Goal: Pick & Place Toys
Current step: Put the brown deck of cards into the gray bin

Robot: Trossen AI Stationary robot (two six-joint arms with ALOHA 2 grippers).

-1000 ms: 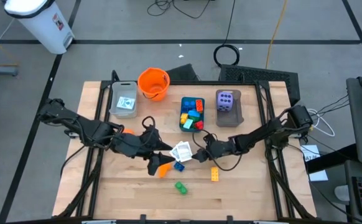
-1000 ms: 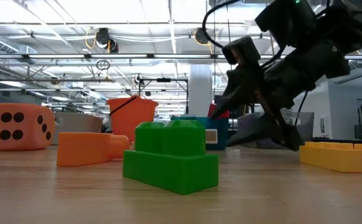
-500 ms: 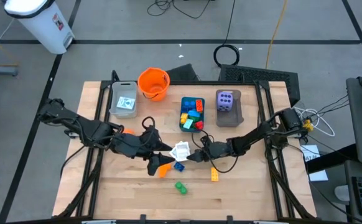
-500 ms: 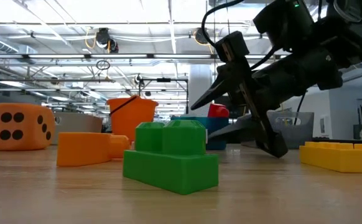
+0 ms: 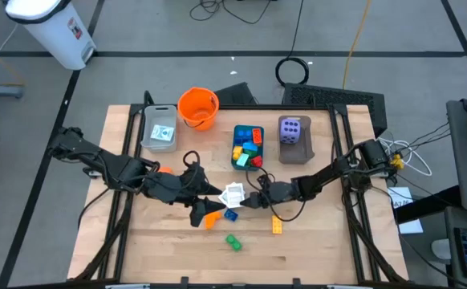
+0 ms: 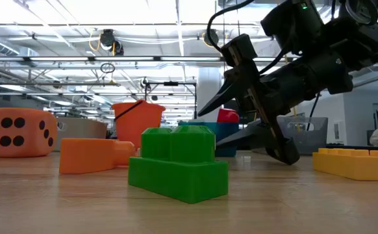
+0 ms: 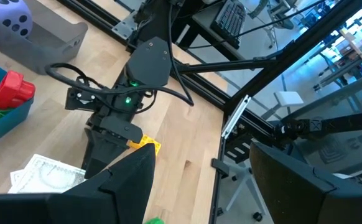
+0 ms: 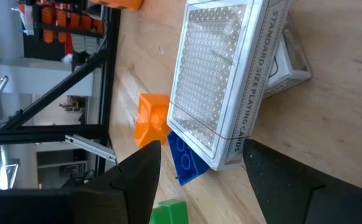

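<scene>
Right gripper (image 5: 255,201): open, empty, low at the cards' edge.
Left gripper (image 5: 209,196): open, empty, on the cards' other side.
Cards (image 5: 234,193): table centre, between both grippers, resting beside a blue brick (image 8: 185,160).

White printed cards (image 5: 234,193) lie in a loose pile near the tabletop's middle, one box (image 8: 221,87) reading "standard size playing cards". A blue brick (image 5: 231,213) and an orange brick (image 5: 212,217) lie just beside them, toward the front edge. Nearer that edge lie a green brick (image 5: 233,242) and a yellow brick (image 5: 276,225).
</scene>
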